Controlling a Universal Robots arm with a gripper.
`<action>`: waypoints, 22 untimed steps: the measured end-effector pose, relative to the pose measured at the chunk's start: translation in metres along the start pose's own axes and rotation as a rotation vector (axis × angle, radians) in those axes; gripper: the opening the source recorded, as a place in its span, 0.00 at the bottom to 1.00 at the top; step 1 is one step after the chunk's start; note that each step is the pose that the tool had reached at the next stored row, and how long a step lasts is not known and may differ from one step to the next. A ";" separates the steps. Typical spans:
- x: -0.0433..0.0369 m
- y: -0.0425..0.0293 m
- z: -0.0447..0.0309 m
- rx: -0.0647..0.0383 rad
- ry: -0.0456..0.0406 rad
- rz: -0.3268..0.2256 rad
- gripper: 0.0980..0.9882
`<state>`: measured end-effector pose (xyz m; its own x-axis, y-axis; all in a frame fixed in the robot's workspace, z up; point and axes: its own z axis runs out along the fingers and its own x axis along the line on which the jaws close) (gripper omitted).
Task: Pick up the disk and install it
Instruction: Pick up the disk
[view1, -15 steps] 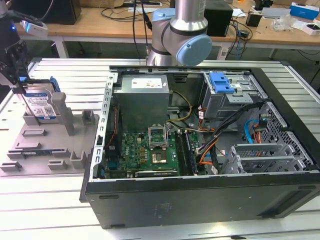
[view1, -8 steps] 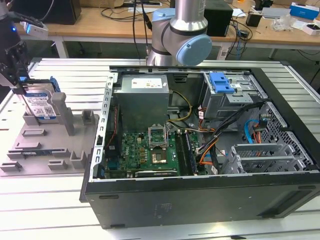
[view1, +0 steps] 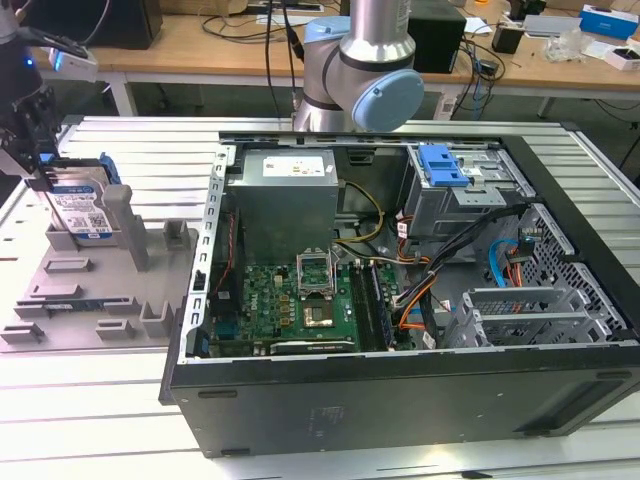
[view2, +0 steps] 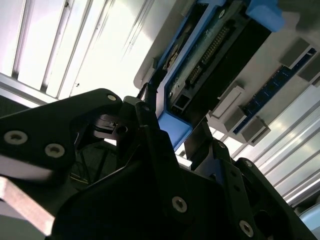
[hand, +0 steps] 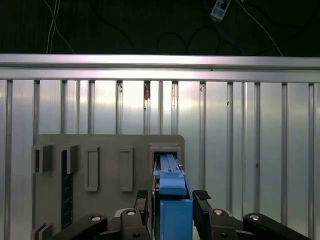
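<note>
The disk (view1: 82, 210) stands on edge in a slot of the grey holder plate (view1: 90, 290) at the exterior view's far left, silver with a white-and-blue label and a blue frame. My gripper (view1: 45, 170) is right on top of it. In the first wrist view the two dark fingers (hand: 201, 200) stand part open on either side of the disk's blue frame (hand: 175, 210), whose far end sits in the plate's slot. The second wrist view shows the gripper (view2: 175, 112) straddling the disk's blue edge (view2: 200, 55) and its connector side.
The open computer case (view1: 400, 390) lies at centre and right, with a grey power-supply box (view1: 285, 195), a motherboard (view1: 300, 300) and a drive cage with a blue latch (view1: 442, 165). The arm's base (view1: 360, 60) stands behind it. The ribbed metal table (hand: 250, 130) surrounds the plate.
</note>
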<state>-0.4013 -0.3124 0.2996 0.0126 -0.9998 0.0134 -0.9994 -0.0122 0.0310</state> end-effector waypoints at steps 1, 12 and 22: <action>0.0000 0.0000 0.0003 0.000 0.0000 0.000 0.43; 0.0000 0.0000 0.0019 0.000 0.0000 0.000 0.33; 0.0001 0.0010 0.0031 -0.001 0.0005 0.000 0.33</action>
<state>-0.4024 -0.3126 0.2965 0.0124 -0.9998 0.0139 -0.9994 -0.0119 0.0323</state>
